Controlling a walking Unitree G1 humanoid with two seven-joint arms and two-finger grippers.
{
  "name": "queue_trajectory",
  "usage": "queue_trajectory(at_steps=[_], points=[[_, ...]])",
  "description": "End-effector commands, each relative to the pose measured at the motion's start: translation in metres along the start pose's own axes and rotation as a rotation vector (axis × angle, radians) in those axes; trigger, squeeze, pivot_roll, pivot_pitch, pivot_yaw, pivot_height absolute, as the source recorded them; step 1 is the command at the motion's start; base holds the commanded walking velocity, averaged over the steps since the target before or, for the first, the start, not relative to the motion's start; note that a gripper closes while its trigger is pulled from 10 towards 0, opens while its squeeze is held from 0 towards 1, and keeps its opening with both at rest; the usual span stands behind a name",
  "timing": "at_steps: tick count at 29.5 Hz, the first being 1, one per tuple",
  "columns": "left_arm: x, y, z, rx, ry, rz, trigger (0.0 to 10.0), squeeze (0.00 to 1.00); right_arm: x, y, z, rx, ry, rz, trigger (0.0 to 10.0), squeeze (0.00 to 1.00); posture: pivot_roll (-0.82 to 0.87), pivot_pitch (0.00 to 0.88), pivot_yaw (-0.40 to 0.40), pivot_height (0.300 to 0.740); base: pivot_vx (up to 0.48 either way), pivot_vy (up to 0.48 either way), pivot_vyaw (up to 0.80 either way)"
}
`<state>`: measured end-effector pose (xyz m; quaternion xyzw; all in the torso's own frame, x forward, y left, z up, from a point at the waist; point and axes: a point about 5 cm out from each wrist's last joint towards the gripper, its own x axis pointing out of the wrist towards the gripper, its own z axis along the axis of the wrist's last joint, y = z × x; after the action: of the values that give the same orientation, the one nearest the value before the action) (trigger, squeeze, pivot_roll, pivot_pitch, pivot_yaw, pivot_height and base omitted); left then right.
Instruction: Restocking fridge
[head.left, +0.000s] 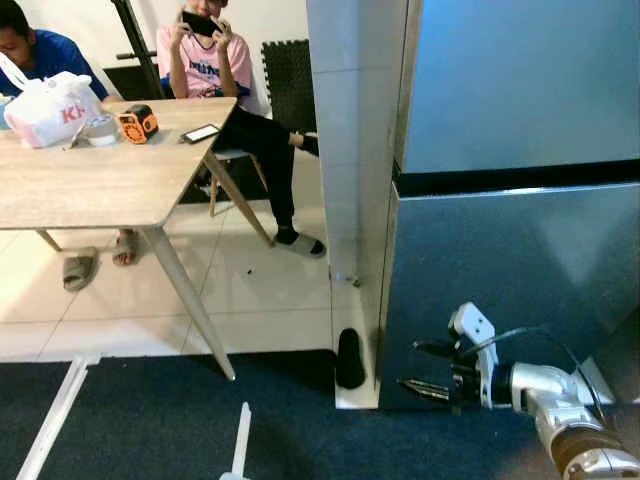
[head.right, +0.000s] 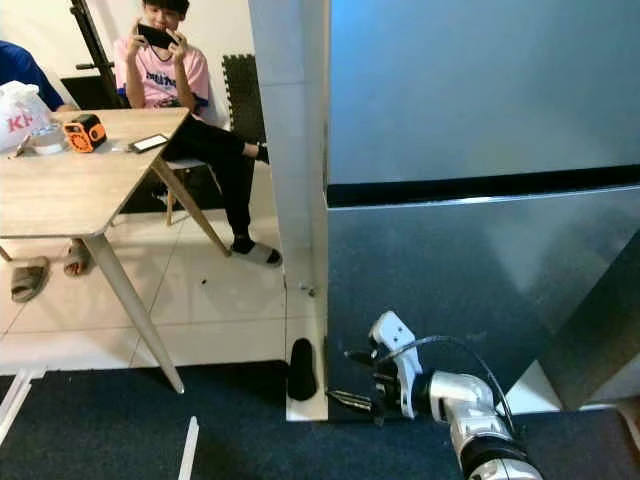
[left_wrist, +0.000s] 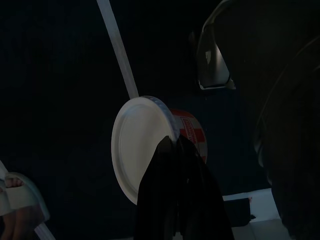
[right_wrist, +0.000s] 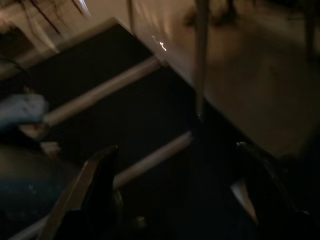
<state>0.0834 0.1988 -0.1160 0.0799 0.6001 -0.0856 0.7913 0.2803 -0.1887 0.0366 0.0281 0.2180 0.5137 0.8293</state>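
Fridge (head.left: 510, 150) stands straight ahead of me, a tall slab of smooth grey-blue metal with a faint sheen; both doors are closed, split by a dark horizontal seam. Its left edge sits against a white tiled pillar (head.left: 345, 150), and a black slipper (head.left: 350, 358) leans at the pillar's foot.

My right tool (head.left: 428, 370) hangs low before the lower door, near its left edge, the two thin black fingers apart and pointing left, nothing between them. The silver, rounded forearm behind it carries a white bracket and a looping black cable.

My left tool (left_wrist: 172, 150), in the dark left wrist view, is clamped on the rim of a tub (left_wrist: 150, 150): a round, flat white lid and a red-and-white striped wall. It hangs over dark carpet (head.left: 150, 420).

Carpet runs from the fridge foot back toward me, meeting glossy cream tiles (head.left: 260, 300) at a straight edge. That strip before the lower door is open floor.

Off to the left, a pale wood-grain worktop (head.left: 90, 170) on slanted legs holds a white bag (head.left: 50, 110), an orange tape measure (head.left: 137, 123) and a phone (head.left: 201, 132) near its far corner. Two people sit behind it; one stretches a leg toward the pillar.
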Motion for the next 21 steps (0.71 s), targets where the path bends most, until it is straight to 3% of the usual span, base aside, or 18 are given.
queue_trajectory(at_steps=[1,5,6,8,11,12,13,14,16,17,21], points=[[-0.001,0.008,0.004,0.004,-0.016,0.024,10.0,0.00,-0.001,-0.005,0.026,-0.051,-0.091,0.015,10.0,1.00,-0.03,0.000,0.036,0.740,0.000,0.000,0.00],[-0.002,0.011,0.003,0.004,-0.012,0.032,10.0,0.00,-0.002,-0.009,0.084,-0.204,-0.251,0.067,10.0,1.00,-0.03,0.000,0.034,0.740,0.000,0.000,0.00],[-0.002,0.011,0.003,0.004,-0.012,0.032,10.0,0.00,-0.002,-0.009,0.084,-0.204,-0.251,0.067,10.0,1.00,-0.03,0.000,0.034,0.740,0.000,0.000,0.00],[-0.002,0.015,0.006,-0.026,-0.025,0.046,10.0,0.00,0.000,-0.016,0.107,-0.352,-0.223,-0.025,10.0,1.00,-0.03,0.000,0.034,0.740,0.000,0.000,0.00],[-0.002,0.017,0.009,-0.038,-0.036,0.056,10.0,0.00,0.001,-0.018,0.128,-0.449,-0.205,-0.040,10.0,0.98,-0.03,0.000,0.031,0.740,0.000,0.000,0.00],[-0.002,0.019,0.011,-0.037,-0.039,0.060,10.0,0.00,0.002,-0.015,0.140,-0.491,-0.204,-0.008,10.0,0.67,-0.03,0.000,0.030,0.740,0.000,0.000,0.00],[-0.002,0.019,0.011,-0.037,-0.039,0.060,10.0,0.00,0.002,-0.015,0.140,-0.491,-0.204,-0.008,10.0,0.67,-0.03,0.000,0.030,0.740,0.000,0.000,0.00],[-0.003,0.020,0.012,-0.037,-0.042,0.065,10.0,0.00,0.001,-0.012,0.151,-0.534,-0.203,0.016,10.0,0.00,-0.02,0.000,0.029,0.740,0.000,0.000,0.00],[-0.003,0.021,0.013,-0.037,-0.044,0.068,10.0,0.00,0.001,-0.012,0.163,-0.588,-0.191,0.006,10.0,0.00,-0.02,0.000,0.026,0.740,0.000,0.000,0.00],[-0.003,0.023,0.013,-0.039,-0.046,0.073,10.0,0.00,-0.001,-0.014,0.179,-0.668,-0.155,-0.057,10.0,0.00,-0.02,0.000,0.024,0.740,0.000,0.000,0.00],[-0.003,0.024,0.011,-0.041,-0.042,0.074,10.0,0.00,-0.001,-0.016,0.190,-0.738,-0.113,-0.101,10.0,0.00,-0.02,0.000,0.024,0.740,0.000,0.000,0.00]])
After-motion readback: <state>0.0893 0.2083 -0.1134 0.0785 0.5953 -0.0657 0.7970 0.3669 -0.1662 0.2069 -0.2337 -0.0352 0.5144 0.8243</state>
